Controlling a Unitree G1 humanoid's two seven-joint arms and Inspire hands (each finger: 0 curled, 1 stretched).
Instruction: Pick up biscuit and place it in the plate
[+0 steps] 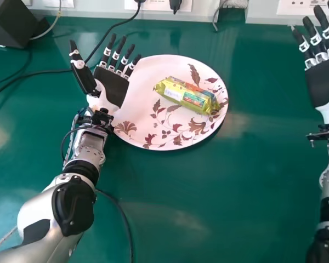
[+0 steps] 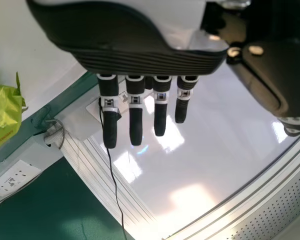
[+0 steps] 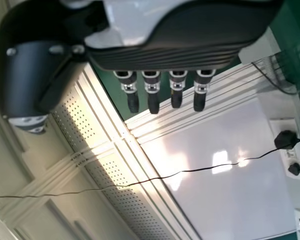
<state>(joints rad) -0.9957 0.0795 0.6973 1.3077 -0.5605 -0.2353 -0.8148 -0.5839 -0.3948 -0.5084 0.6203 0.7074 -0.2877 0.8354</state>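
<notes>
The biscuit packet (image 1: 187, 95), yellow-green with a coloured label, lies on the floral plate (image 1: 148, 71), right of its middle. My left hand (image 1: 114, 86) is palm up at the plate's left edge with fingers straight, apart from the packet. In the left wrist view the left hand (image 2: 140, 57) has its fingers extended and holds nothing, and part of the packet (image 2: 4, 110) shows at the side. My right hand (image 1: 324, 76) is at the far right of the head view, fingers straight and empty; the right wrist view shows the right hand (image 3: 165, 57) likewise.
A dark box (image 1: 13, 23) stands at the back left of the green table (image 1: 208, 186). Black cables (image 1: 27, 76) run across the table behind and beside my left hand. White socket panels (image 1: 301, 7) line the back edge.
</notes>
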